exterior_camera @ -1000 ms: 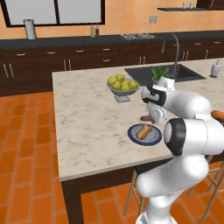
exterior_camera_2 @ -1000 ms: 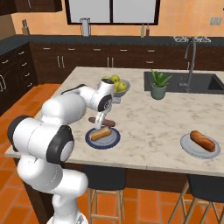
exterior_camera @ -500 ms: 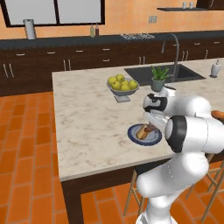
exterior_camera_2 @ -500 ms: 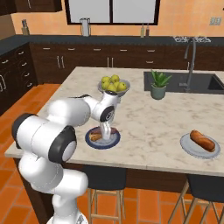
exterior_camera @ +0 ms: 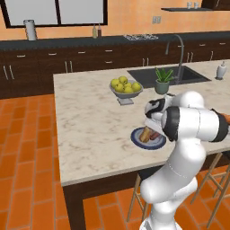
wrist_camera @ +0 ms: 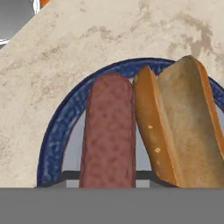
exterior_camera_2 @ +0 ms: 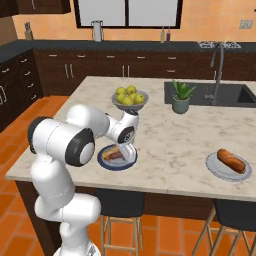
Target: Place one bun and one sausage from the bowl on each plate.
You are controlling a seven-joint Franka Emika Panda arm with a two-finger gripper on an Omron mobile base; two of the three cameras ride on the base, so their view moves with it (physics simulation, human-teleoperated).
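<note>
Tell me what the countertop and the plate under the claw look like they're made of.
Countertop: probably polished marble or similar stone, cream with grey-brown veining. Plate: likely glazed ceramic, a pale grey centre with a mottled dark blue rim; the render leaves it open.

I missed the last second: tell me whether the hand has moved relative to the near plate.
Yes. The hand has come straight down onto the near plate, still shut on the sausage beside the bun.

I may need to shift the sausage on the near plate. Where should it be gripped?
Grip the sausage across its middle, coming straight down from above. It lies flat on the plate, long and round, with the bun close along one side, so the fingers must straddle its narrow width.
</note>
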